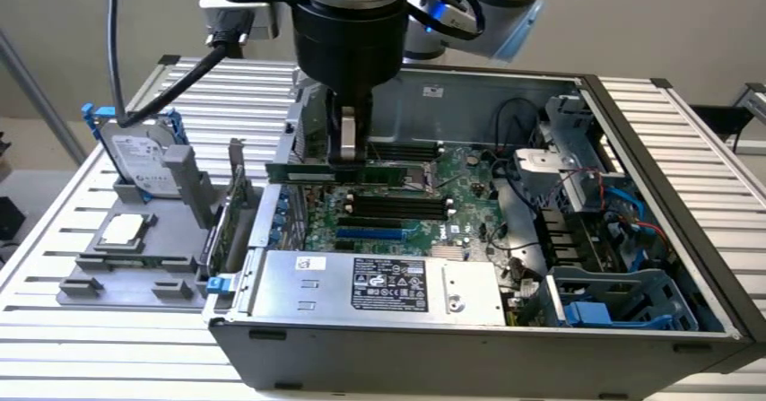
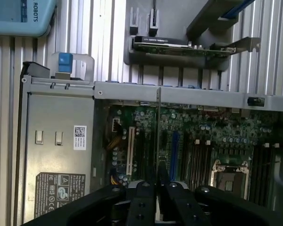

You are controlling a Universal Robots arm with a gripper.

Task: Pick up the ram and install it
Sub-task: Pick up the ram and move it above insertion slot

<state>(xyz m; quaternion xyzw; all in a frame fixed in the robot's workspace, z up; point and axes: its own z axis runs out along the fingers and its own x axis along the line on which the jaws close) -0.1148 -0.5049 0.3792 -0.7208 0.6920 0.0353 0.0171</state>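
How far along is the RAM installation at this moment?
Done: the ram is picked up. In hand: the gripper is shut on it, holding it over the motherboard inside the open case. Left: it is not yet seated in a memory slot.

Soft, even light washes the ribbed silver metal table (image 1: 120,347). Shadow pools inside the open grey computer case (image 1: 479,356).

arm (image 1: 353,24): upper part was cut off by the exterior view's top edge.
ram (image 1: 396,172): middle stretch was hidden behind a finger of the gripper (image 1: 347,157).
power supply label (image 1: 389,286): print was too small to read.
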